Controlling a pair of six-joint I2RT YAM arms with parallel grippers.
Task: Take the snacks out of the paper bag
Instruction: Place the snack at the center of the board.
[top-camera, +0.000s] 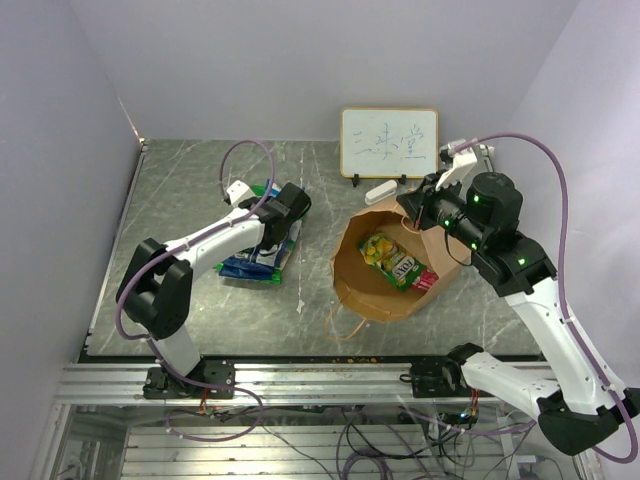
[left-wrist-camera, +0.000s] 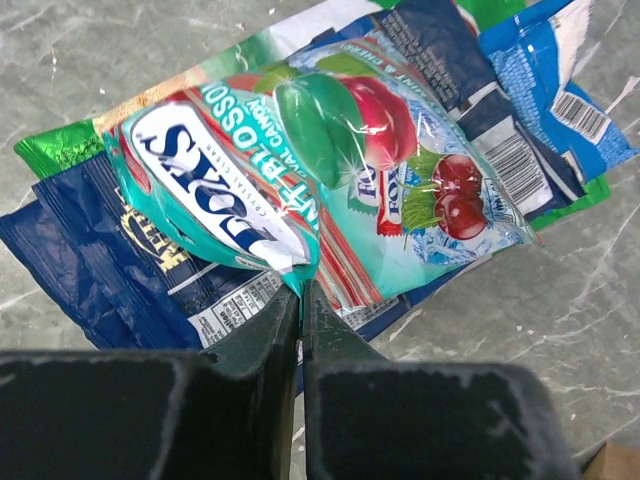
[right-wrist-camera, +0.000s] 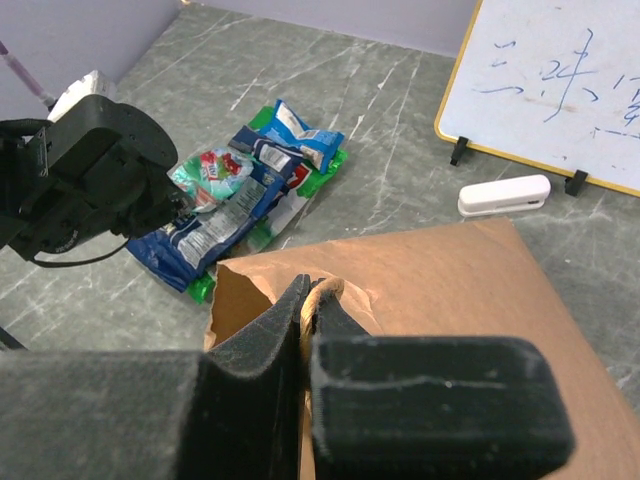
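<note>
The left end effector (left-wrist-camera: 300, 292) has its two fingers pressed together on the near edge of a teal candy packet (left-wrist-camera: 330, 170). That packet lies on top of a pile of snacks on the worktop (top-camera: 190, 180). Under it and to the left of the fingers is a dark blue bag (left-wrist-camera: 90, 270). A green bag (left-wrist-camera: 50, 150) sticks out from beneath the pile just beyond that. A blue packet (left-wrist-camera: 540, 70) with a barcode lies at the far right of the pile, past the teal one. All of these are outside the paper bag (top-camera: 350, 265) and well apart from it.

The right end effector (right-wrist-camera: 308, 295) is clamped on the paper bag, its fingers closed on the twisted handle (right-wrist-camera: 324, 290) at the rim. The bag stands upright on the worktop. Its brown wall spreads away to the right of the fingers, and its mouth opens beneath them. In the overhead view one yellow and green packet (top-camera: 395, 260) with a pink end lies inside the open bag, just below this end effector. The bag's second handle (top-camera: 345, 325) sticks out from the rim at the near side.

Beyond the right end effector stands a small framed whiteboard (top-camera: 389, 143) with scribbles. A white eraser (right-wrist-camera: 503, 195) lies in front of it, between the board and the bag.
</note>
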